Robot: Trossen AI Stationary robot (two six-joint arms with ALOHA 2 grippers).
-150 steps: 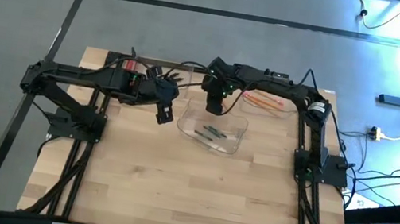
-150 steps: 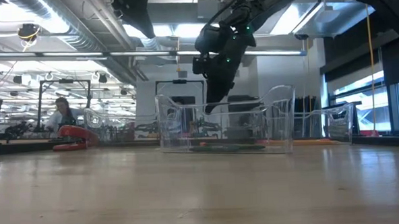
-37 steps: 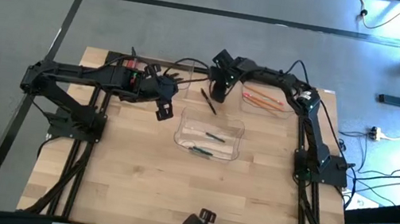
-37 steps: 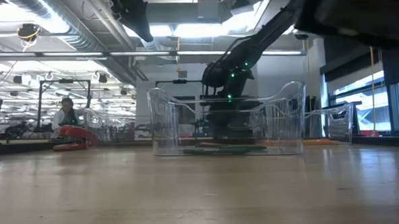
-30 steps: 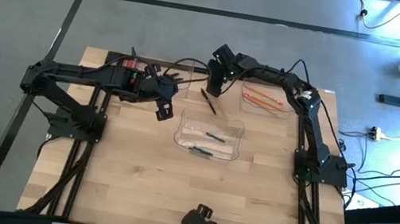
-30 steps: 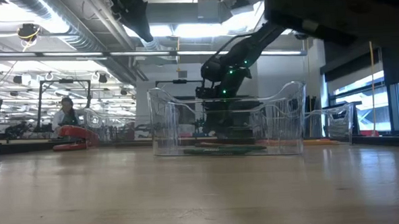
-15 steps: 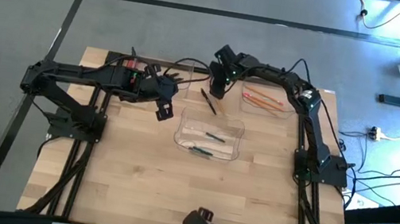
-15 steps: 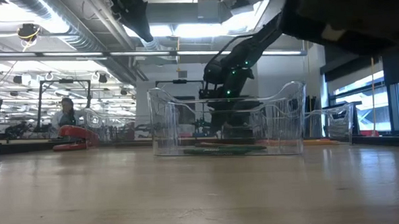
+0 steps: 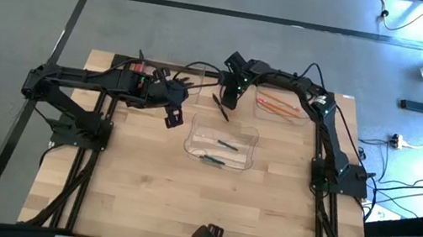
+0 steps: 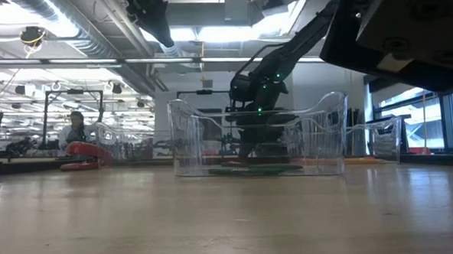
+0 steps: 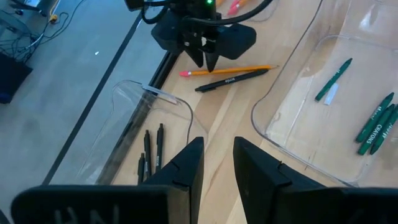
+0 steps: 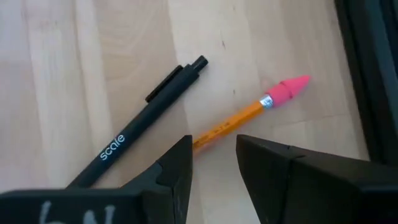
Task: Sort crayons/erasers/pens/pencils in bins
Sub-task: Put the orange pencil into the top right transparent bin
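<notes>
Clear plastic forms the centre bin (image 9: 222, 146), nearest the front edge of the bench; it holds the green crayons (image 11: 375, 122). Beyond it, toward the far edge, the left gripper (image 9: 173, 116) waits beside the bin, jaws parted and empty. A second bin (image 11: 132, 130) at the far edge holds sorted pens (image 11: 149, 151). Farthest out, the right gripper (image 9: 230, 97) hangs over a loose pencil (image 12: 249, 112) and a loose black pen (image 12: 140, 103), jaws apart, holding nothing, straddling the pencil shaft, apparently to pick it up
</notes>
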